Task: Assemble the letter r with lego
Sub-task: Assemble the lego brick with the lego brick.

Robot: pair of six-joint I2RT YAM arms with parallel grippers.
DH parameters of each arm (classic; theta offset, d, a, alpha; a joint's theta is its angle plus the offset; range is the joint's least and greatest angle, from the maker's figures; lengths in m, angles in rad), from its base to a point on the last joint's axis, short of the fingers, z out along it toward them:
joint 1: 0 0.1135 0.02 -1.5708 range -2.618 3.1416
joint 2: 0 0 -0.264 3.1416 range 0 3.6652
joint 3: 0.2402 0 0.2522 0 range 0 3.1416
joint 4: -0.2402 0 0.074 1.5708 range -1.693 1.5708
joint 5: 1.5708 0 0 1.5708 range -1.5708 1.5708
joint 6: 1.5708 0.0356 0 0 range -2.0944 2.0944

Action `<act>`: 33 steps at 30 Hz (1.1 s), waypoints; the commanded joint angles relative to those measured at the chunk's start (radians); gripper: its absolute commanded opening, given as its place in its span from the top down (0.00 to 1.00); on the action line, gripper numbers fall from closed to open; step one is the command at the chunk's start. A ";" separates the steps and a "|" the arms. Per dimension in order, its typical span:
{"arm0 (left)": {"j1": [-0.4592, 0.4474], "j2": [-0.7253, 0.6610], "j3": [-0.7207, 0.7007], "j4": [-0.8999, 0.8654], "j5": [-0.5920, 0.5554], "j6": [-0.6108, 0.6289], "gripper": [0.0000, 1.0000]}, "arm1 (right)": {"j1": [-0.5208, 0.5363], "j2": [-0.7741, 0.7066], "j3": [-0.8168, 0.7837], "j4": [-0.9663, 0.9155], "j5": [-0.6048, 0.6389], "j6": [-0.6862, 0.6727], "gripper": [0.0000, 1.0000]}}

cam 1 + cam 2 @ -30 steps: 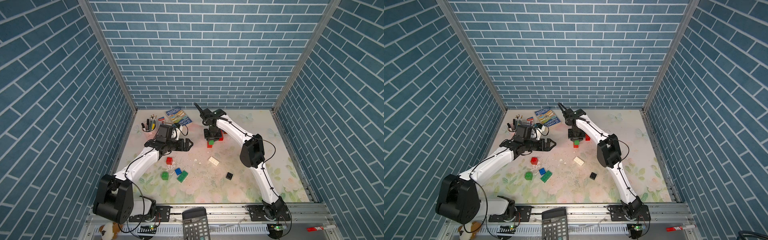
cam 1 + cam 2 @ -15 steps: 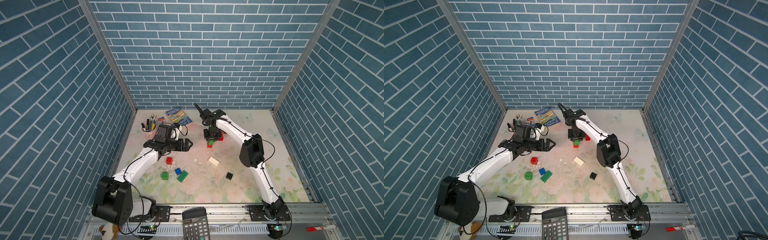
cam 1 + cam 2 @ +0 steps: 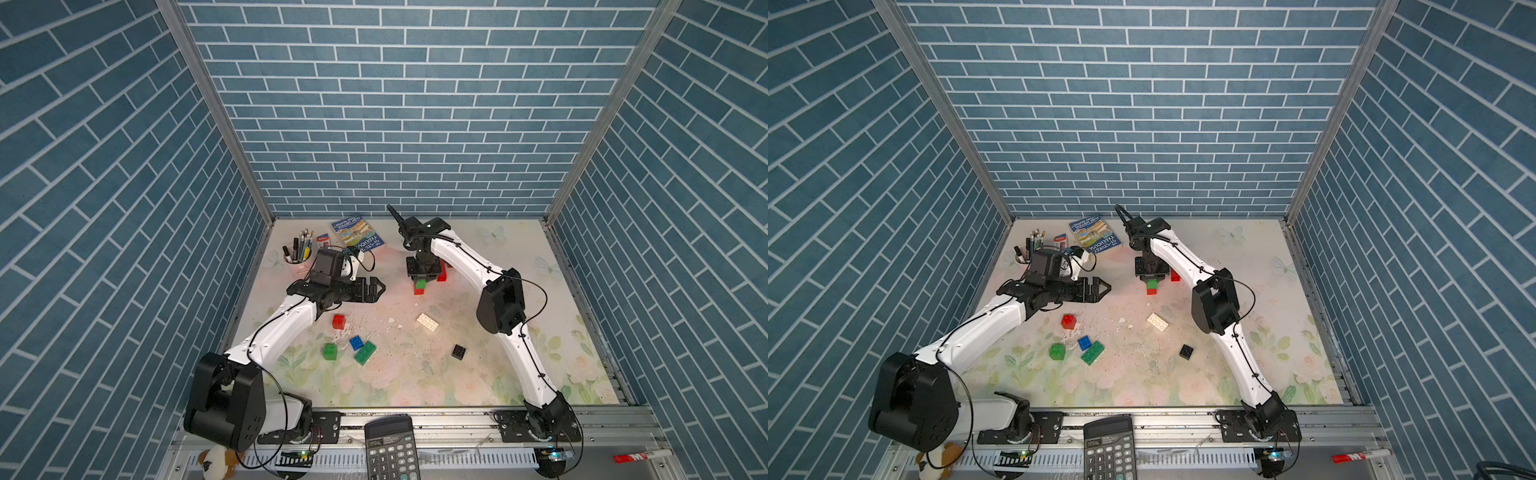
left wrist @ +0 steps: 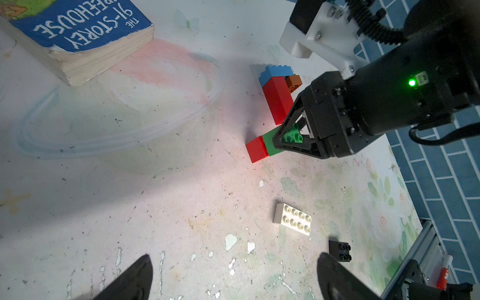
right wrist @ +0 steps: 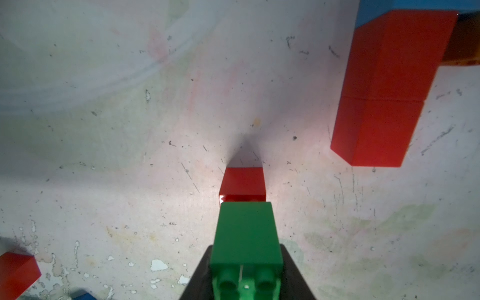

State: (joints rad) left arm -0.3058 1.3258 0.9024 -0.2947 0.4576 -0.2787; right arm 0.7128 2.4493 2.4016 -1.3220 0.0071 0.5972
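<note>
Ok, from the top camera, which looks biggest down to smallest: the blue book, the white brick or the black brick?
In a top view, largest to smallest:
1. blue book
2. white brick
3. black brick

Both top views hang high above the near edge of the table, looking steeply down on the whole scene, almost the same picture twice. The left wrist camera looks low across the table from close by, catching the right gripper and its green brick. The right wrist camera sits right behind that same green brick, looking along it at the tabletop.
</note>
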 commanded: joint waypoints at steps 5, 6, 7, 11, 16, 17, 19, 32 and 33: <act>0.008 -0.017 -0.013 -0.021 0.010 0.015 0.00 | 0.006 0.076 0.052 -0.084 -0.005 -0.006 0.84; 0.009 -0.018 -0.014 -0.021 0.010 0.015 0.01 | 0.005 0.081 0.052 -0.086 -0.007 -0.009 0.84; 0.008 -0.019 -0.014 -0.021 0.008 0.013 0.00 | 0.004 0.084 0.053 -0.088 -0.007 -0.011 0.84; 0.011 -0.022 -0.017 -0.020 0.007 0.012 0.00 | 0.005 0.096 0.052 -0.094 -0.009 -0.019 0.84; 0.014 -0.020 -0.015 -0.022 0.011 0.011 0.01 | 0.004 0.133 0.057 -0.122 -0.017 -0.043 0.85; 0.015 -0.020 -0.014 -0.023 0.012 0.009 0.01 | 0.005 0.144 0.058 -0.129 -0.019 -0.044 0.87; 0.016 -0.019 -0.013 -0.027 0.012 0.009 0.00 | 0.005 0.162 0.065 -0.145 -0.018 -0.049 0.88; 0.029 -0.021 0.007 -0.073 -0.001 0.018 0.01 | 0.013 0.222 0.026 -0.112 -0.027 -0.048 0.90; 0.028 -0.019 0.011 -0.076 0.000 0.019 0.00 | 0.014 0.224 0.022 -0.107 -0.029 -0.048 0.90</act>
State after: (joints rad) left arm -0.2863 1.3128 0.9009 -0.3412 0.4572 -0.2760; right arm 0.7162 2.5229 2.4985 -1.3827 0.0029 0.5701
